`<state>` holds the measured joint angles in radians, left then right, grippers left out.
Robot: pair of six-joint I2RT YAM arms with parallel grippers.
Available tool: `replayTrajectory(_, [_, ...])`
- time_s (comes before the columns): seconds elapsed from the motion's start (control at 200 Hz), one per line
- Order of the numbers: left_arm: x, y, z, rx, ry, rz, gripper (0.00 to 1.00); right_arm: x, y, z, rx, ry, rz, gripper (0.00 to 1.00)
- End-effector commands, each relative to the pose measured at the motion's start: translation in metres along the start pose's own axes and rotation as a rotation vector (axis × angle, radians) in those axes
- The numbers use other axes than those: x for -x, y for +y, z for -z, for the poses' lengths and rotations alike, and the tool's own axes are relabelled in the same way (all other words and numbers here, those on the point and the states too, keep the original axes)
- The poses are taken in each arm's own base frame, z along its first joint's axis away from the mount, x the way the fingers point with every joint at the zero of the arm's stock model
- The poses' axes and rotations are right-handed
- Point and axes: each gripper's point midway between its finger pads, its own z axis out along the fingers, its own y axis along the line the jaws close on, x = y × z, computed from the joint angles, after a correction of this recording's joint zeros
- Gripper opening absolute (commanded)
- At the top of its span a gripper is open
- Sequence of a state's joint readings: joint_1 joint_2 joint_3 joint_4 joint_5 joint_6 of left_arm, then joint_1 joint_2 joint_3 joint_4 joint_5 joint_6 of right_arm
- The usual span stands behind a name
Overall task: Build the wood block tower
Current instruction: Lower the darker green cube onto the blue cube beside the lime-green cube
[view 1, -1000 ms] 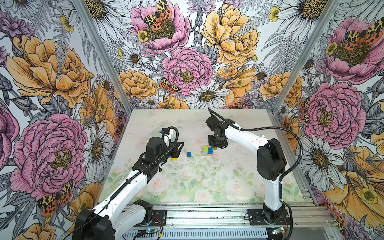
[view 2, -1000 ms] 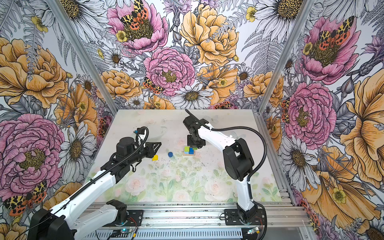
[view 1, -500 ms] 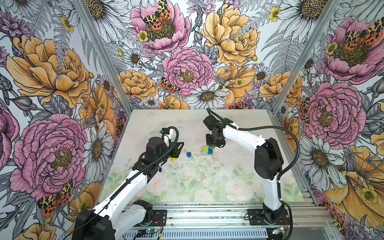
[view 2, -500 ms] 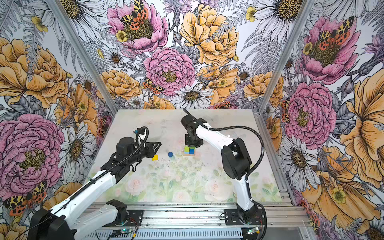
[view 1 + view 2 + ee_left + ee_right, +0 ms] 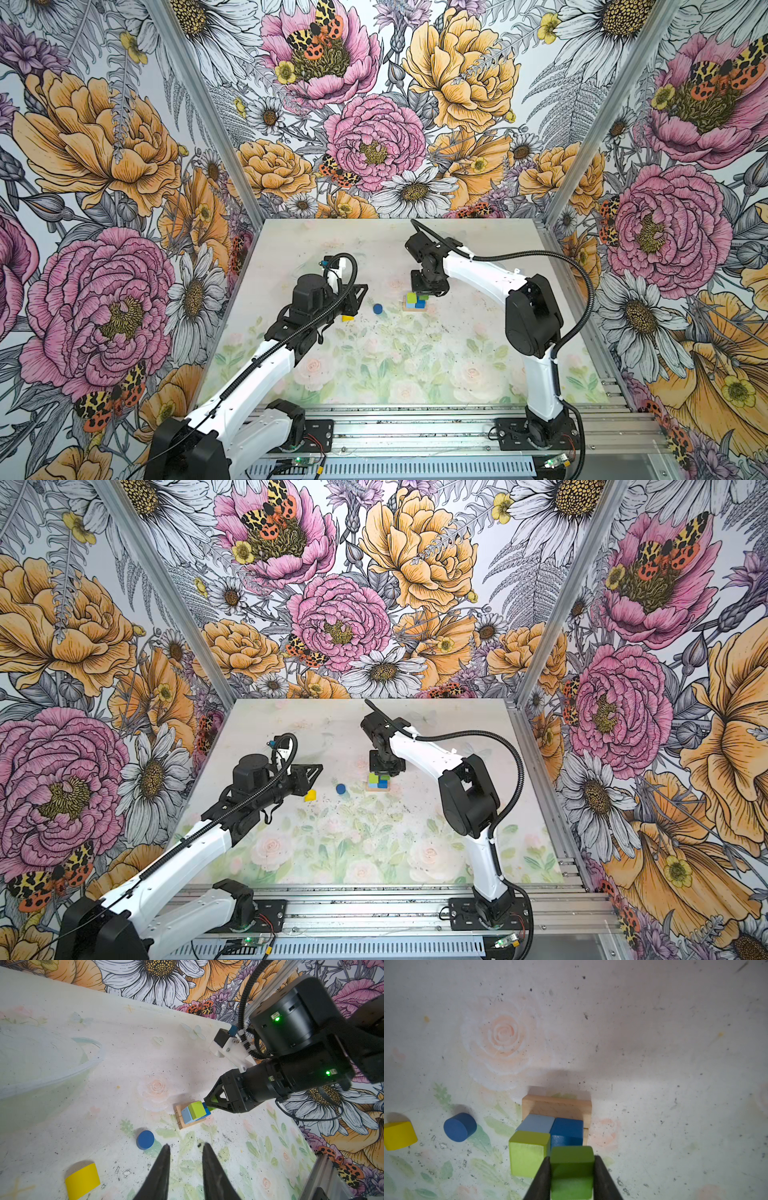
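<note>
- Right end effector (image 5: 572,1160): fingers closed part-way onto the dark green cube (image 5: 572,1167), one finger flat on each side face.
- The held cube hung over the dark blue cube (image 5: 566,1128). Contact between the two could not be told.
- Left end effector (image 5: 185,1147): fingers a narrow gap apart, nothing between them, above the table (image 5: 374,374) just beside the blue cylinder (image 5: 145,1139).
- Wood block tower (image 5: 415,300) stood near the table's middle: tan bars (image 5: 556,1105) as base, light blue cube (image 5: 538,1123) and dark blue cube touching on top, light green cube (image 5: 529,1151) on the light blue one.
- Blue cylinder, then yellow half-round (image 5: 347,318), lay apart toward the left edge.
- Wide bare surface ran from the tower to the near and right edges.
- Clear bowl (image 5: 97,1057) sat toward the far left corner, well apart from the blocks. Contents unreadable.
</note>
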<state>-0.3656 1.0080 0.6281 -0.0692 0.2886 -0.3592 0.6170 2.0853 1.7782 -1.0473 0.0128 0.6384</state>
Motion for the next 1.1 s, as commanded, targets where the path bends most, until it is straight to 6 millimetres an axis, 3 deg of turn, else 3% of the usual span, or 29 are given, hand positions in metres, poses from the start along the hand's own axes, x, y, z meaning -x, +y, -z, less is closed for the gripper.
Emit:
replayTrajectory(0.0, [0.0104, -0.0093, 0.0047, -0.026, -0.039, -0.027, 0.28, 0.0031, 0.0073, -0.0014, 0.010, -0.001, -0.008, 0.16])
replayTrajectory(1.096, [0.0101, -0.0088, 0.0045, -0.024, -0.038, -0.027, 0.28, 0.0037, 0.0100, -0.0032, 0.013, 0.002, -0.009, 0.29])
